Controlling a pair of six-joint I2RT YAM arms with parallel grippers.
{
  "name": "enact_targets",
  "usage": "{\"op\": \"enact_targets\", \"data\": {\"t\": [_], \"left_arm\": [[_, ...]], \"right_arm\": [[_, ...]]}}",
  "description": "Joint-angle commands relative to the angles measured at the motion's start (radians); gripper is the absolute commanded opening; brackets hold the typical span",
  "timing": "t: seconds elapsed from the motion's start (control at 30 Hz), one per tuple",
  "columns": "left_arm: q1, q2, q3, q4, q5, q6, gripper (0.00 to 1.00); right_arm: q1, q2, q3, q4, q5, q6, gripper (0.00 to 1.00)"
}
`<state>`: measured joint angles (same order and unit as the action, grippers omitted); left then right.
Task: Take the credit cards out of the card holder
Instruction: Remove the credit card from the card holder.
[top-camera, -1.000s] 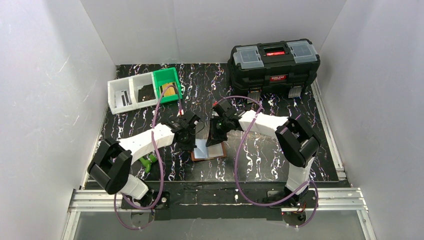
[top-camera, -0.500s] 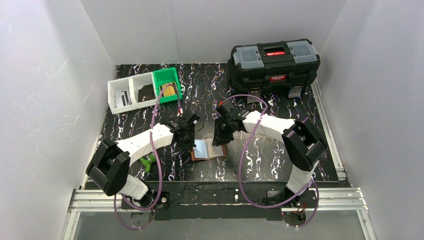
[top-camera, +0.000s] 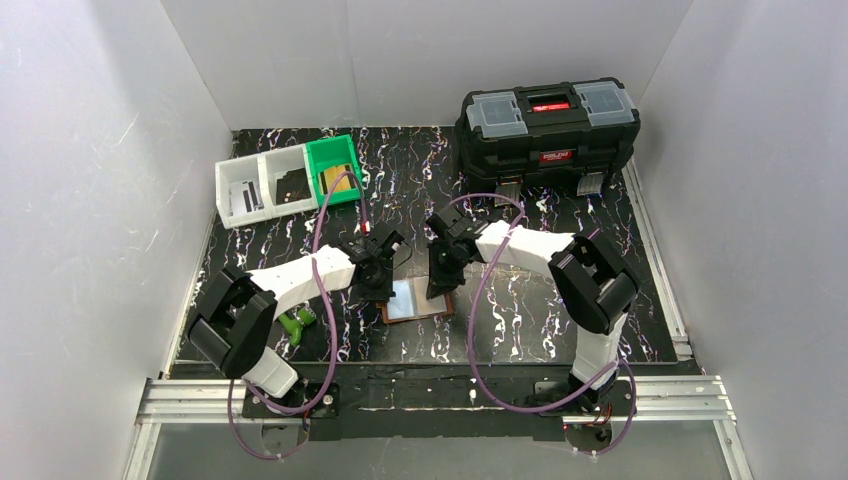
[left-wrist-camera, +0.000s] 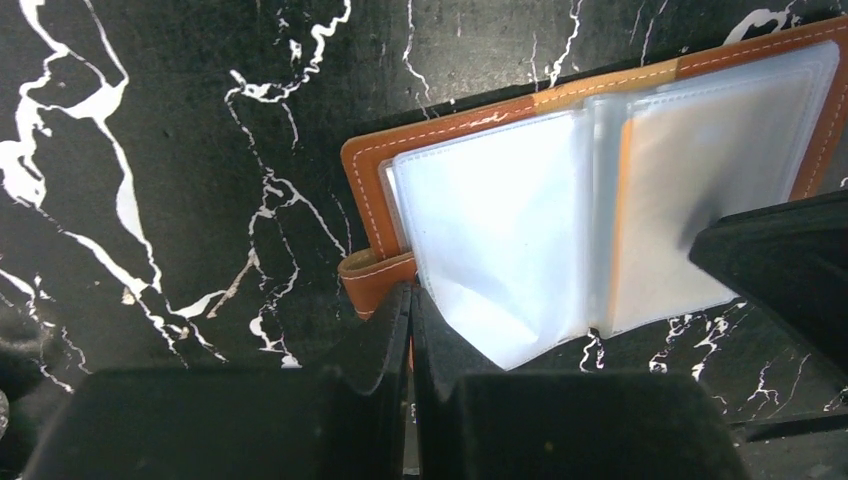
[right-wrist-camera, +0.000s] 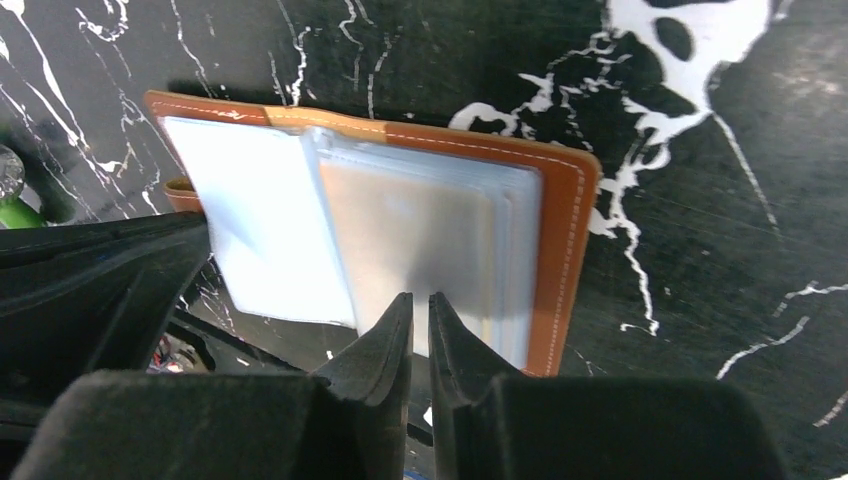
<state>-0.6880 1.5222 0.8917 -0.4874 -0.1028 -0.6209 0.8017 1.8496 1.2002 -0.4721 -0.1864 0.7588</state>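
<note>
Hardly anything has shifted in the last second. The right arm (top-camera: 530, 245) has brought its wrist a touch nearer the card holder (top-camera: 415, 299), the left arm (top-camera: 300, 275) has drawn its elbow inward, and the holder lies where it lay.

Start at the right pincer (right-wrist-camera: 420, 308). Its tips stand with only a slit between them, right at the near edge of the clear pockets (right-wrist-camera: 420, 230). Whether a sleeve or a card edge is caught in that slit I cannot tell. The left pincer (left-wrist-camera: 410, 300) is pressed tight together and carries nothing. Its tip is down at the holder's corner, just beside the little strap tab (left-wrist-camera: 372, 275), seemingly pinning that side. The holder lies open, pockets up, on the desk (top-camera: 520, 310) between the two arms. No credit cards lie out on the desk, and what sits inside the cloudy sleeves is unclear.

To my eye the step in hand is getting a first card started. The right tips should bite a card edge only, not the plastic leaf. Then they should pull slowly and straight out the way the pocket opens, while the left tip bears down so the holder neither slides nor folds. If the whole leaf lifts, it is better to let go and take hold again nearer the opening.

Both arms reach forward and inward, forearms converging over the holder, wrists tipped steeply down. The toolbox (top-camera: 548, 125) and bins (top-camera: 288, 183) sit well apart at the back.
</note>
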Motion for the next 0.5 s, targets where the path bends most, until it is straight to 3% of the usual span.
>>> {"op": "enact_targets", "data": {"t": [0.0, 0.27, 0.47], "left_arm": [[0.006, 0.016, -0.015, 0.025, 0.021, 0.002, 0.0], [0.006, 0.021, -0.022, 0.043, 0.038, 0.004, 0.0], [0.007, -0.044, 0.007, -0.026, 0.0, 0.012, 0.0]], "right_arm": [[0.023, 0.035, 0.045, -0.008, -0.007, -0.017, 0.18], [0.028, 0.066, 0.072, 0.016, -0.071, -0.012, 0.18], [0.027, 0.023, 0.065, -0.003, -0.027, -0.017, 0.2]]}}
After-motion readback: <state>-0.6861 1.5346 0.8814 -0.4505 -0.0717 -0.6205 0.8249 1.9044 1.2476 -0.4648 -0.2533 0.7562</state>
